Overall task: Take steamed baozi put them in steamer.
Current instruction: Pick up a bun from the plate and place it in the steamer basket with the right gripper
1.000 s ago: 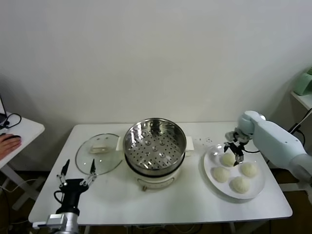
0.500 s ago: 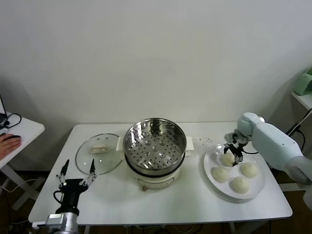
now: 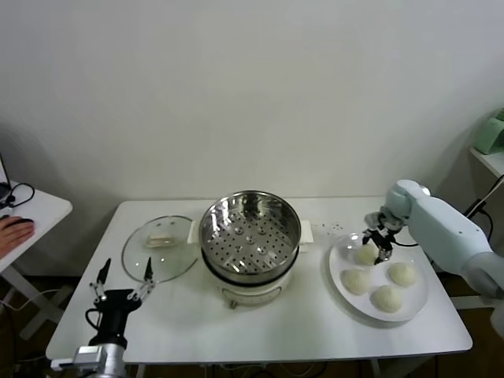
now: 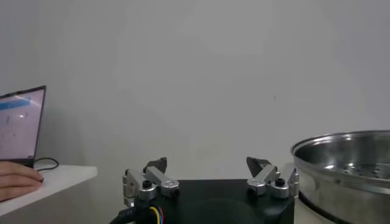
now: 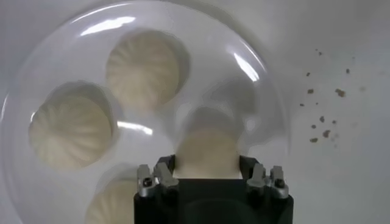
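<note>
The right gripper point(image 3: 376, 242) sits at the right of the head view, over the far-left bun point(image 3: 365, 255) on the plate point(image 3: 416, 303), and its jaws are drawn in against that bun's two sides; in the right wrist view the bun point(image 5: 206, 153) fills the space between the fingers point(image 5: 163, 172), so I judge it gripped, though whether it has left the plate cannot be told. Three more buns point(image 3: 387, 298) lie just beside it on the same plate. The steamer point(image 3: 250, 228) stands at centre frame, well apart to the left, its perforated tray bare. To do this step well, squeeze only enough to hold, since the dough looks soft and would dent; lift straight up to clear the neighbours, carry it over the steel rim, and lower it onto the tray before letting go. The left gripper point(image 3: 123, 275) waits at lower left with jaws spread wide, near the glass lid point(image 3: 160, 247). No brand, label or readable writing shows anywhere.
</note>
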`<action>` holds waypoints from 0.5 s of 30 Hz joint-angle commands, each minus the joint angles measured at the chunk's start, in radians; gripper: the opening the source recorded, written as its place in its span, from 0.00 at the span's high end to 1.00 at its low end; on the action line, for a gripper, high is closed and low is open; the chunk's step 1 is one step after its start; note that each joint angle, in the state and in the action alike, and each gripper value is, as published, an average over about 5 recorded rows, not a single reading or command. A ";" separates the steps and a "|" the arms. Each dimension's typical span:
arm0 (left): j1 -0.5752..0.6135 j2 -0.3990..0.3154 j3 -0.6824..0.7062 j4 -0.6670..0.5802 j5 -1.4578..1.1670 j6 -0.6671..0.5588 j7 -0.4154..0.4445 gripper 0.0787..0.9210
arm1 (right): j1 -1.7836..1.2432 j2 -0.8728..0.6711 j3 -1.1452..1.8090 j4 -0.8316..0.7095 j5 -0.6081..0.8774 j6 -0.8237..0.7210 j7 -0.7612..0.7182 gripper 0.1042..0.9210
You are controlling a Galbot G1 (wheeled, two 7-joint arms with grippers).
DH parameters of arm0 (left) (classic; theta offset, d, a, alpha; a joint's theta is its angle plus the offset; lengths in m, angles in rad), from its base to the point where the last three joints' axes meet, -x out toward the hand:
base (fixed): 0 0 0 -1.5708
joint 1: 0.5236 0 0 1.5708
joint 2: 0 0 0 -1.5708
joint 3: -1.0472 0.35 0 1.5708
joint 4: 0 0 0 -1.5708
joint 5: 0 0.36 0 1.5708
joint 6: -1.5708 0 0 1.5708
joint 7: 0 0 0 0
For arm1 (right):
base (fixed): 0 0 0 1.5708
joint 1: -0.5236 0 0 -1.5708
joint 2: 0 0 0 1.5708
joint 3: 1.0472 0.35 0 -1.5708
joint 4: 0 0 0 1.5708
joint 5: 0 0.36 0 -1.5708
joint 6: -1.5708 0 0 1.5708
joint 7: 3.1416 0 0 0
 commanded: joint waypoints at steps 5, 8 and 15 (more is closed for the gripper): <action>0.022 0.011 -0.003 -0.010 -0.012 -0.002 0.002 0.12 | 0.360 -0.014 -0.165 0.299 -0.009 0.218 -0.021 0.29; 0.038 0.015 -0.002 -0.026 -0.032 0.005 0.003 0.12 | 0.454 -0.005 -0.208 0.384 -0.023 0.277 -0.022 0.29; 0.038 0.020 -0.008 -0.029 -0.027 0.008 0.003 0.12 | 0.544 0.045 -0.247 0.545 -0.097 0.349 -0.013 0.29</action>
